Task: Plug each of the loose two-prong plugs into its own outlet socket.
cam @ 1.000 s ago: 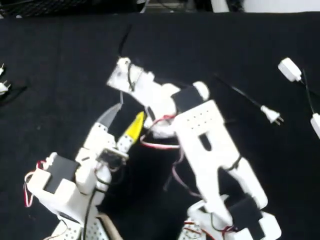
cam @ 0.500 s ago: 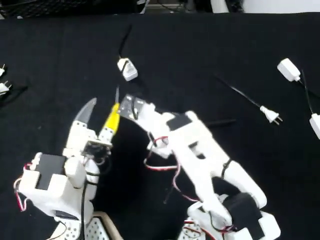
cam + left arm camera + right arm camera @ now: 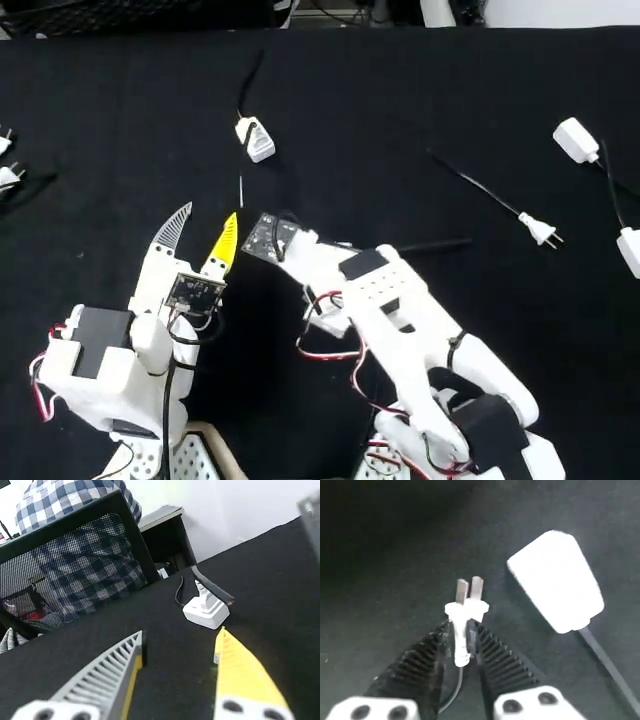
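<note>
White plug (image 3: 465,611) lies between the right gripper's fingers, not yet gripped, its prongs near but offset from the socket (image 3: 256,138), hidden under the right arm in the high view. Beside it the left gripper (image 3: 203,222) gapes empty. With nothing bracing it, the socket may slide, or the prongs may miss.

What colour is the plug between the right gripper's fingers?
White plug with grey metal prongs, clearest in the right wrist view.

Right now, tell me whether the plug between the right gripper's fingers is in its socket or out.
Out. The plug lies between the right gripper's fingers with both prongs bare, apart from the white socket beside it.
</note>
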Controlling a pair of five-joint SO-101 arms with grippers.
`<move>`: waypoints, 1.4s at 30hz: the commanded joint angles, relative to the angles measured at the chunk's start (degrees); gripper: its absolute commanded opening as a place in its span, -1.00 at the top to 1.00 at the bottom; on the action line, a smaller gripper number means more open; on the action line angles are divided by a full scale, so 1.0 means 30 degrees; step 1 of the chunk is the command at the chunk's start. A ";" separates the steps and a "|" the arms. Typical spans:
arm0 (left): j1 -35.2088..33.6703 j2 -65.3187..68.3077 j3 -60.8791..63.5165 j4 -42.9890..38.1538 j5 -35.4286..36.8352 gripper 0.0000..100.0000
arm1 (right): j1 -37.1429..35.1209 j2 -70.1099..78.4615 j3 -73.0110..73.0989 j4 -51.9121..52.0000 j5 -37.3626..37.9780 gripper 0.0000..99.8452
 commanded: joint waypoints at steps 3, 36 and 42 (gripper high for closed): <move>0.0220 0.0029 0.0425 0.0000 -0.0088 0.52 | 0.0264 -0.0103 0.0161 0.0381 -0.0059 0.69; 0.0308 0.0000 0.0425 0.0000 -0.0117 0.52 | 0.0879 0.0044 0.0952 -0.2051 -0.0029 0.98; 0.0337 -0.0147 0.0454 -0.0029 -0.0117 0.52 | 0.0821 -0.0103 0.0718 -0.2168 0.0000 0.98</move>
